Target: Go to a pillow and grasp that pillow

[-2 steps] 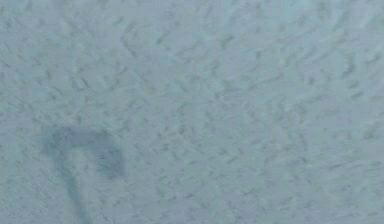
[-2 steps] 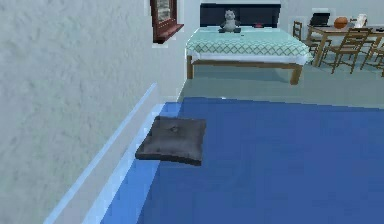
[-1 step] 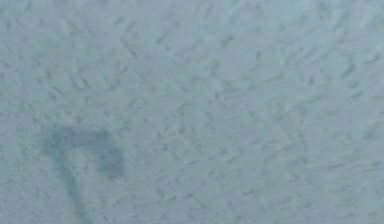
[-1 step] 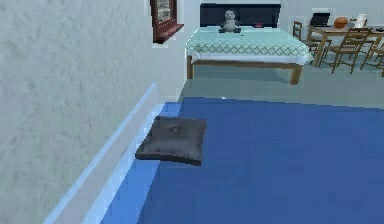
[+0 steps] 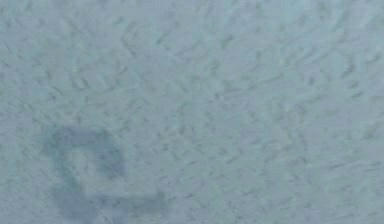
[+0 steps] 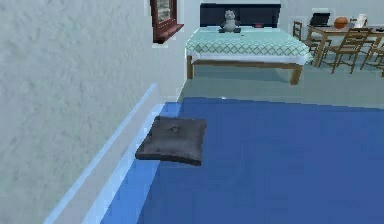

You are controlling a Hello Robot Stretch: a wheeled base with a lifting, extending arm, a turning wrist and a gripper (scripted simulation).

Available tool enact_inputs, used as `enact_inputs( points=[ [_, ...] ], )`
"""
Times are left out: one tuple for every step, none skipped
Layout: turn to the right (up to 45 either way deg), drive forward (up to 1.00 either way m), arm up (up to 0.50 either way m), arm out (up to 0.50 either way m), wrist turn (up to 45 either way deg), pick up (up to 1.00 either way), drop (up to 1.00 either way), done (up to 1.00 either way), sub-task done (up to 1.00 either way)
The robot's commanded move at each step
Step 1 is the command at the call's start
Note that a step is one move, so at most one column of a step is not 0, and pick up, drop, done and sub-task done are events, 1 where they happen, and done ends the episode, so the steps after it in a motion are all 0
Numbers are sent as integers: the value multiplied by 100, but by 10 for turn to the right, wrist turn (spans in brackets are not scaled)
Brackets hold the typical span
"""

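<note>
A dark grey square pillow [image 6: 172, 140] lies flat on the blue carpet [image 6: 280, 160] in the arm side view, left of the middle, close to the pale skirting along the wall [image 6: 60, 90]. The forward view faces a pale blue-grey rough wall [image 5: 200, 100] from very near.
Farther out stands a bed [image 6: 245, 45] with a light patterned cover and a small grey figure by its dark headboard. A wooden table with chairs [image 6: 345, 40] is at the upper right. A framed window is set in the wall. Blue carpet stretches right of the pillow.
</note>
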Motion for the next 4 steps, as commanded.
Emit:
enact_inputs(
  points=[
    [0, 0, 0, 50, 0, 0, 0, 0, 0],
    [0, 0, 0, 0, 450, 0, 0, 0, 0],
    [0, 0, 0, 0, 450, 0, 0, 0, 0],
    [0, 0, 0, 0, 450, 0, 0, 0, 0]
  ],
)
